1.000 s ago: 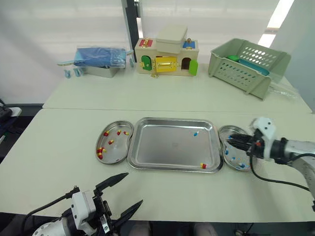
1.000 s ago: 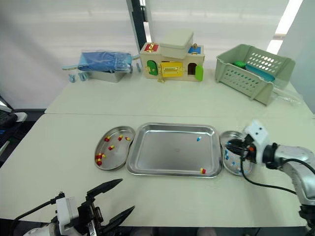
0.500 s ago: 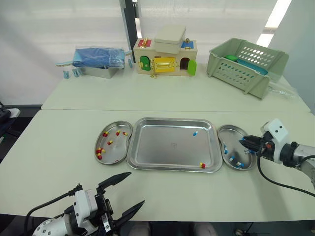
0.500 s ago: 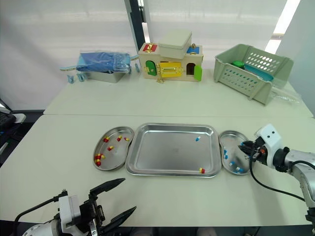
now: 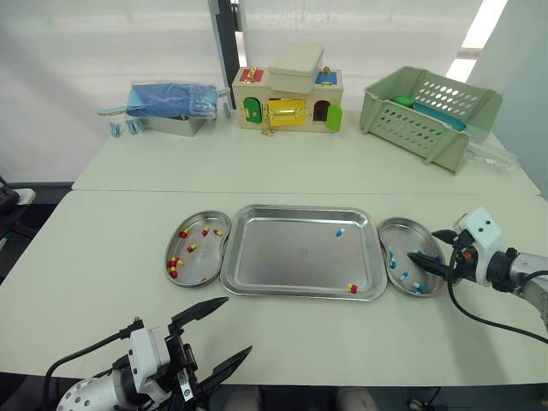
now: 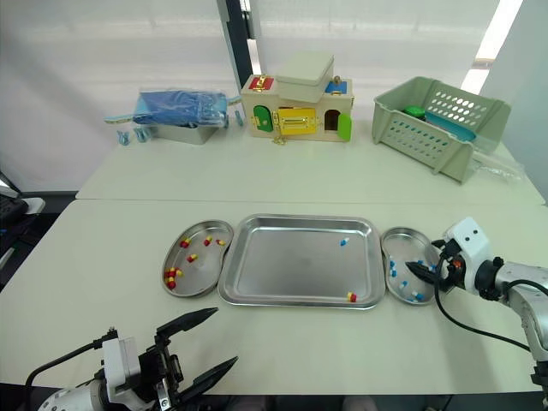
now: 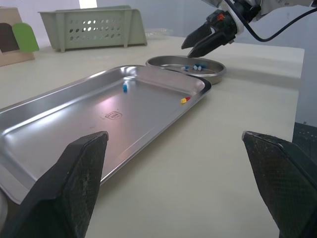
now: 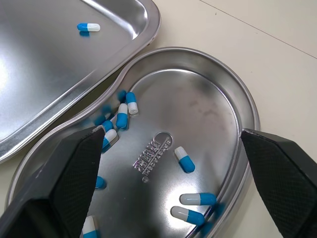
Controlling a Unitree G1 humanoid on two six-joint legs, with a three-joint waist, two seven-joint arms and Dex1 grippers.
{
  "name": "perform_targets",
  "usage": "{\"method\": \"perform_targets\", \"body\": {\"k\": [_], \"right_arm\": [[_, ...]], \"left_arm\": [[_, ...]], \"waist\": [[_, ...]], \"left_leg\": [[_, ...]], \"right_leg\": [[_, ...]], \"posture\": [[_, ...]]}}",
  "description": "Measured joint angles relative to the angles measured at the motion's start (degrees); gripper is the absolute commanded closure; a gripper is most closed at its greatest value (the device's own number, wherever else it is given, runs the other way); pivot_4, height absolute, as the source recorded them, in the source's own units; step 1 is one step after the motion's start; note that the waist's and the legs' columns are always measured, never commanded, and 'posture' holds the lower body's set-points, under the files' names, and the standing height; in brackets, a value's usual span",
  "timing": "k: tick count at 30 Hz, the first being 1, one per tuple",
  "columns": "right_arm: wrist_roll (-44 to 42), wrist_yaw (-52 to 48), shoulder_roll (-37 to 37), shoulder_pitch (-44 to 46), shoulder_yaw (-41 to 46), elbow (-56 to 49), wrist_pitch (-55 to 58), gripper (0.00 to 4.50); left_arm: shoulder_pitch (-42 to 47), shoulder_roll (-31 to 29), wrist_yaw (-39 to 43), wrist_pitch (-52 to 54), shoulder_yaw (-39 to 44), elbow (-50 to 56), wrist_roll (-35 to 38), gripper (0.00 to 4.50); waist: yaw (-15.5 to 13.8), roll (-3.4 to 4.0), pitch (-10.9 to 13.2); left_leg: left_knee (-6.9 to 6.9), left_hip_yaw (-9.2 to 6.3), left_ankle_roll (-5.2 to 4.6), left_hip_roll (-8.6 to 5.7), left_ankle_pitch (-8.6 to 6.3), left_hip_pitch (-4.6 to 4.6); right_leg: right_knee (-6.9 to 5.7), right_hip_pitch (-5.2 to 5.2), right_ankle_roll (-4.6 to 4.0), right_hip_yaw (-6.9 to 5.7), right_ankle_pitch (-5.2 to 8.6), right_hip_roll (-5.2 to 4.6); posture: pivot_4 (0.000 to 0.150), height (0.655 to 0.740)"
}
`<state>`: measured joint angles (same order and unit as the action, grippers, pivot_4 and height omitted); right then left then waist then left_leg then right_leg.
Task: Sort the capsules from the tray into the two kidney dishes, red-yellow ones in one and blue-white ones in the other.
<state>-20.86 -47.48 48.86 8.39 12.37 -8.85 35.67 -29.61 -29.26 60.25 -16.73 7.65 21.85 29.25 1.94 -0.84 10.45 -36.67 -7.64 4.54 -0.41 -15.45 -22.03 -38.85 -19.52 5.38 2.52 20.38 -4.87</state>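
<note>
Right claw point(image 5: 422, 245): released, black fingers spread wide, gripping nothing. Hovers just above the right dish point(image 8: 208, 99), tips angled down toward it, clear of the metal. Under and between those fingers, a scatter of blue-white capsules point(image 8: 184, 159) on the dish floor. Some bunched by the wall nearest the tray, a few loose toward the other end.

Just past the fingertips, touching that dish, the tray point(image 5: 282, 265). Inside it, on the side nearest this claw, a lone blue-white capsule point(image 5: 340, 231) by the far corner and a lone red-yellow capsule point(image 5: 352, 288) by the near corner, well apart from each other.

Across the tray from the right claw, against the opposite edge, the left dish point(image 5: 204, 267), holding a handful of red-yellow capsules point(image 5: 175, 265).

Left claw point(image 5: 237, 325): likewise released, fingers splayed, holding nothing. Hangs low at the near edge of the table point(image 5: 103, 257), pointing toward the tray and well short of it. Left dish ahead of it and slightly to its left.

Far beyond both claws, along the back of the table: a blue bag point(image 5: 171, 98) on a tin, a toy house point(image 5: 287, 103) and a green basket point(image 5: 428, 116).
</note>
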Motion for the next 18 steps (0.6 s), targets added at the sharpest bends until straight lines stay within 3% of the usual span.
{"method": "perform_targets", "body": {"k": [9, 14, 18], "right_arm": [[-6.31, -9.18, 0.24, -6.09, 9.25, 1.18, -7.44, 0.07], [-7.33, -16.25, 3.09, -10.6, 14.33, 7.88, -12.55, 0.07], [-5.97, -20.76, 6.12, -14.22, 16.23, 13.91, -17.69, 0.07]], "left_arm": [[1.49, 0.23, -3.77, 1.11, 1.93, -0.02, -0.01, 0.0], [2.52, -0.69, -7.37, 3.36, 7.11, -1.86, -0.01, 0.0], [2.18, -4.82, -10.76, 8.82, 16.45, -4.25, 1.62, 0.0]], "waist": [[-0.22, -0.02, 0.01], [-0.08, -0.02, 0.01], [0.05, -0.02, 0.01]], "left_leg": [[0.0, -0.03, 0.0, -0.01, 0.0, 0.05], [0.0, -0.02, -0.01, 0.0, 0.0, 0.16], [0.0, -0.01, -0.01, 0.01, -0.01, 0.17]], "right_leg": [[0.07, 0.14, 0.0, -0.05, 0.0, -0.01], [0.06, 0.2, 0.0, -0.05, 0.0, 0.0], [0.06, 0.2, 0.0, -0.03, 0.0, 0.0]], "posture": [[0.15, 0.74], [0.15, 0.74], [0.15, 0.74]]}}
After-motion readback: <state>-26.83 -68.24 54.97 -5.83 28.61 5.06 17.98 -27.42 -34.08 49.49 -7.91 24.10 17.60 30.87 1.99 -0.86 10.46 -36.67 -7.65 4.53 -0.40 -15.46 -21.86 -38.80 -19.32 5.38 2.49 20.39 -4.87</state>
